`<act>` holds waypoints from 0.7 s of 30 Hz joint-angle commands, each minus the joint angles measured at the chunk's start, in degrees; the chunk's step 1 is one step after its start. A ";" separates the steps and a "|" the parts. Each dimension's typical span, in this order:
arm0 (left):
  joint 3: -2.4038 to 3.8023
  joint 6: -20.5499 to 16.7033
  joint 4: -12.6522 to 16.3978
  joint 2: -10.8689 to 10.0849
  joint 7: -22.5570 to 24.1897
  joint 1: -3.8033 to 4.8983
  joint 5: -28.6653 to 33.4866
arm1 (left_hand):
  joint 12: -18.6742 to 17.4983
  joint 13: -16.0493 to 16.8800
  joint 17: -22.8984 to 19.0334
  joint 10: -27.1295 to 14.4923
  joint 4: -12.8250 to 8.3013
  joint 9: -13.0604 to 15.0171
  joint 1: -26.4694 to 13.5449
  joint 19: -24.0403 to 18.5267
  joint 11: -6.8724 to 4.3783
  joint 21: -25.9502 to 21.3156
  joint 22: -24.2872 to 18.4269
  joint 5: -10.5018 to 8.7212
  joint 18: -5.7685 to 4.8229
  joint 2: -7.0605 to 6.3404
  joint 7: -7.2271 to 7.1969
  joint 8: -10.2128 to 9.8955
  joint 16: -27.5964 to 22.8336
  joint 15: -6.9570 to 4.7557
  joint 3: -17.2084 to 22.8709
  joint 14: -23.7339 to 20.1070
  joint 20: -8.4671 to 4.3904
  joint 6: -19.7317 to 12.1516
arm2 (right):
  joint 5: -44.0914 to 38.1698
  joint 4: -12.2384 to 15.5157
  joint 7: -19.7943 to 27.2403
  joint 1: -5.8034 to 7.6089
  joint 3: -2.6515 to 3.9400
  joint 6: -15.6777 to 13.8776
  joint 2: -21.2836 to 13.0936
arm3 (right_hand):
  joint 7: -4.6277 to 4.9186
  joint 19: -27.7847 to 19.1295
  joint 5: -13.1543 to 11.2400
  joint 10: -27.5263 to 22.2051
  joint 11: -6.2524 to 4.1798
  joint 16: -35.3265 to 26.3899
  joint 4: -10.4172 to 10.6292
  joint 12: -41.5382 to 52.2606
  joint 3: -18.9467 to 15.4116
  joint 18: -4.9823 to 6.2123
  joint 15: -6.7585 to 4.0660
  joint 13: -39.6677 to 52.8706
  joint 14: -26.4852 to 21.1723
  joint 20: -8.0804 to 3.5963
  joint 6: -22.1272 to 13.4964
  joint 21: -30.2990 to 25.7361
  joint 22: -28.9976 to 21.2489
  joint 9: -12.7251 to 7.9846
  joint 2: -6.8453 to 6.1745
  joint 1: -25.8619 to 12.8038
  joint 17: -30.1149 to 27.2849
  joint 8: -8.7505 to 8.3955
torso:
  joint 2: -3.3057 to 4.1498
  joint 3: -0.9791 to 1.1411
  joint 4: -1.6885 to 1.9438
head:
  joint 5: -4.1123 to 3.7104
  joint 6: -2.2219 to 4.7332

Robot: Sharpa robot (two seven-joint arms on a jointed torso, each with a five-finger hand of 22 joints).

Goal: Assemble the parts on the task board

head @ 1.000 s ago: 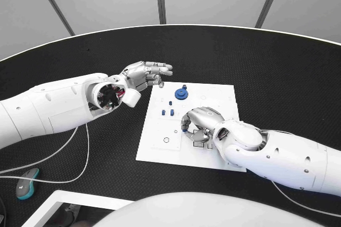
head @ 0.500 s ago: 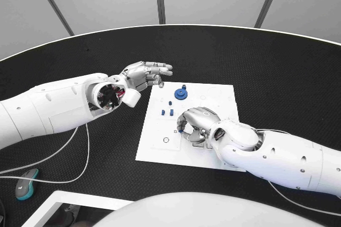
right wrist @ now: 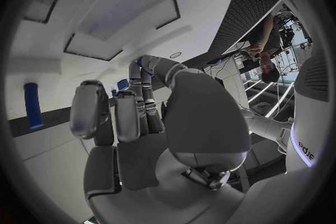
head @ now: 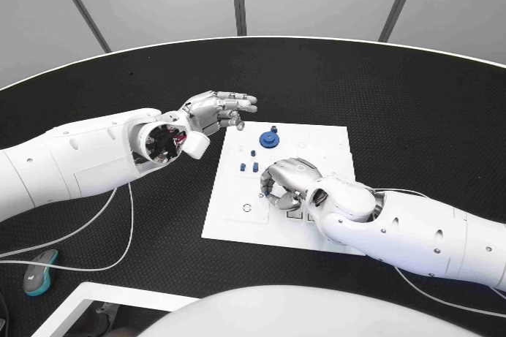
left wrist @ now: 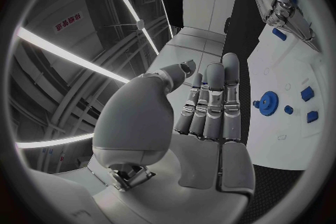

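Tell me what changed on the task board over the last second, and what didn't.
The right hand slid across the task board toward the robot's left, fingers curled down onto the board; it holds a small blue part. The left hand stayed open above the table beside the board. The blue gear and the small blue parts near it kept their places.

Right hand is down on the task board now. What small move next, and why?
Probably move the small blue part at the right hand's fingertips slightly left to the small ring and release it there. The fingers already bend down onto the task board there, and they hold the part. The left hand hovers open beside the board.
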 commanded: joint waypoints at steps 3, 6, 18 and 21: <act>0.00 -0.02 -0.02 -0.01 -0.03 0.00 0.00 | 0.19 0.06 -0.06 -0.35 -0.03 -0.05 0.37 -0.15 -0.16 -0.32 -0.06 -0.07 0.93 -0.07 0.00 -0.18 0.33 0.00 -0.32 -0.26 0.41 -0.32 | -0.31 -0.65 -0.13 0.00 0.00 0.32 0.42 | -0.10 1.61 0.37 0.82 -0.62 -0.26 0.02 0.21 0.39 -0.90 -0.33 0.80 3.00 -0.41 0.22 -0.07 6.30 -0.04 0.10 -0.56 0.65 0.24 | 0.08 0.11 -0.01 | 0.04 0.01; 0.00 -0.03 -0.04 0.01 -0.05 0.00 0.00 | 0.19 0.06 -0.06 -0.35 -0.03 -0.05 0.37 -0.15 -0.16 -0.32 -0.06 -0.07 0.93 -0.07 0.00 -0.18 0.33 0.00 -0.32 -0.26 0.41 -0.32 | -0.38 -0.86 0.15 0.00 0.00 0.28 0.67 | 0.09 1.56 0.18 0.41 -0.48 -0.10 -0.06 0.04 0.41 -0.89 -0.23 0.86 3.05 -0.39 -0.13 -0.21 6.26 0.09 -0.15 -0.83 0.88 0.20 | 0.07 0.13 -0.06 | 0.05 0.01; 0.00 0.13 -0.08 0.06 -0.20 0.00 -0.01 | 0.30 0.10 -0.12 -0.52 0.00 -0.04 0.39 -0.22 -0.10 -0.37 -0.08 -0.08 0.93 -0.02 0.05 -0.22 0.39 0.06 -0.42 -0.38 0.48 -0.39 | -0.45 -1.15 0.67 0.00 -0.01 0.93 1.26 | 0.42 1.47 -0.52 -0.82 -0.10 0.10 -0.20 -0.52 -0.41 -0.88 0.08 0.95 3.14 -0.20 -0.90 -0.45 6.22 0.52 -0.68 -1.47 1.10 0.24 | 0.06 0.10 -0.02 | 0.09 0.01; 0.00 0.15 -0.06 0.04 -0.23 0.00 -0.01 | 0.30 0.10 -0.12 -0.52 0.00 -0.04 0.39 -0.22 -0.10 -0.37 -0.08 -0.08 0.93 -0.02 0.05 -0.22 0.39 0.06 -0.42 -0.38 0.48 -0.39 | -0.45 -1.15 0.63 0.00 -0.01 1.14 1.35 | 0.45 1.46 -0.60 -0.98 -0.07 0.10 -0.29 -0.58 -0.57 -0.88 0.12 0.98 3.14 -0.17 -0.98 -0.48 6.22 0.59 -0.78 -1.49 1.09 0.25 | 0.07 0.11 -0.03 | 0.16 0.01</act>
